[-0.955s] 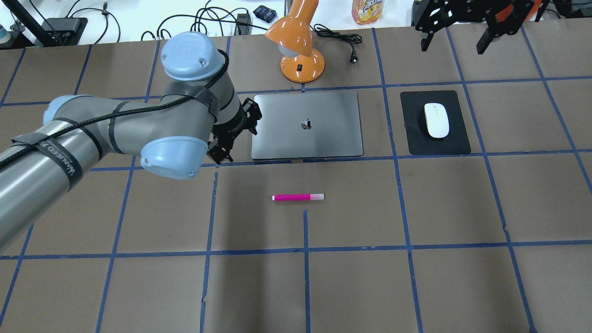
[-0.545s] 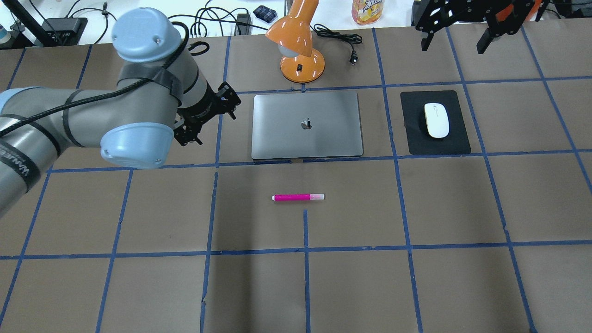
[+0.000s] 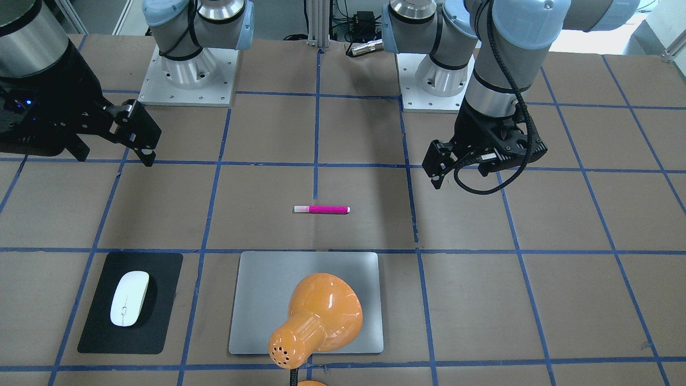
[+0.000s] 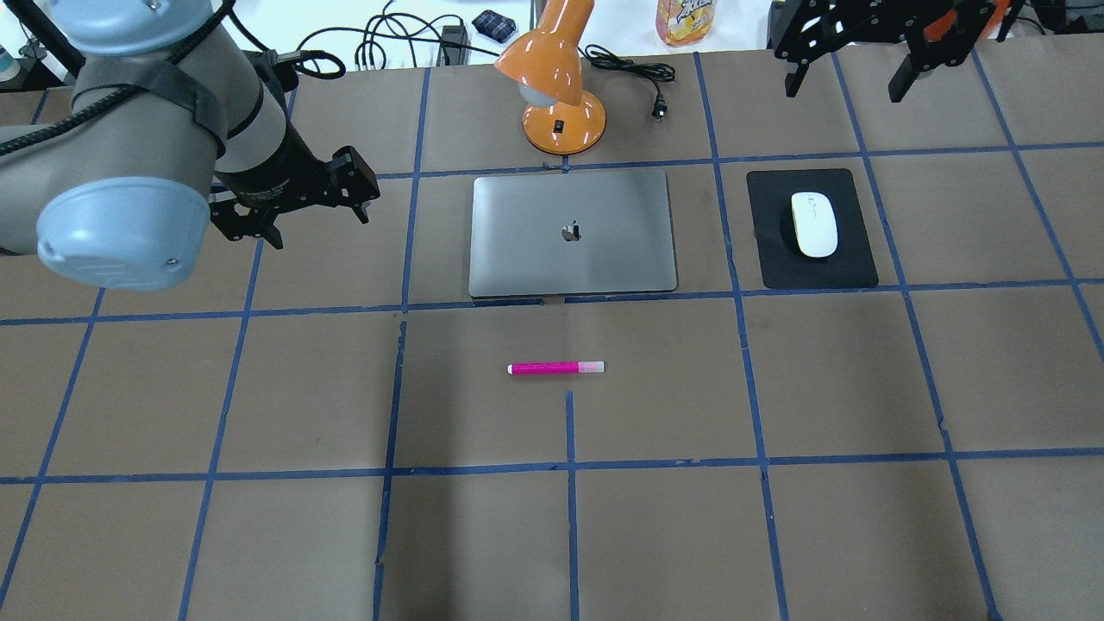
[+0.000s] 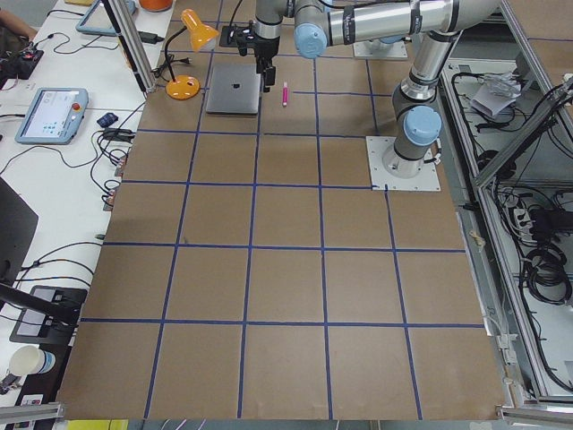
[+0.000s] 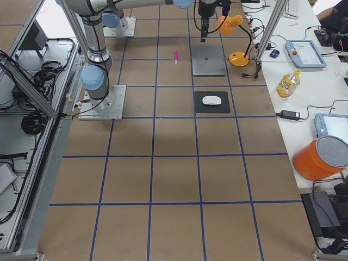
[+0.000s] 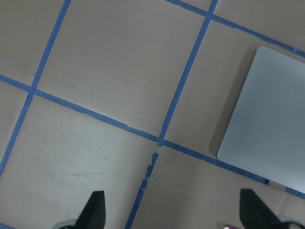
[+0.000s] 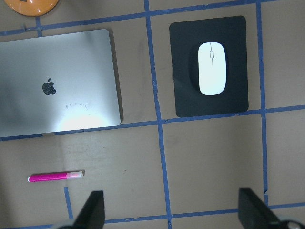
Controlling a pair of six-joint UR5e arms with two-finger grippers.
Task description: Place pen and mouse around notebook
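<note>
The silver notebook (image 4: 571, 233) lies flat at the table's far middle, with the orange lamp's head covering part of it in the front-facing view (image 3: 257, 300). In front of it, on the robot's side, the pink pen (image 4: 556, 368) (image 3: 321, 209) lies by itself. The white mouse (image 4: 814, 224) (image 8: 211, 68) rests on a black pad to the notebook's right. My left gripper (image 4: 319, 220) (image 7: 175, 214) hangs open and empty to the left of the notebook. My right gripper (image 4: 849, 82) (image 8: 172, 212) is held high and open, empty, looking down on all three things.
An orange desk lamp (image 4: 561, 86) with a loose power cord (image 4: 634, 73) stands just behind the notebook. The black pad (image 4: 776, 259) lies under the mouse. A bottle (image 4: 686, 17) and cables sit past the far edge. Blue tape lines grid the brown surface.
My left arm has swung left, away from the notebook's left edge, its gripper still open and empty. Pen, mouse and notebook have not moved.
</note>
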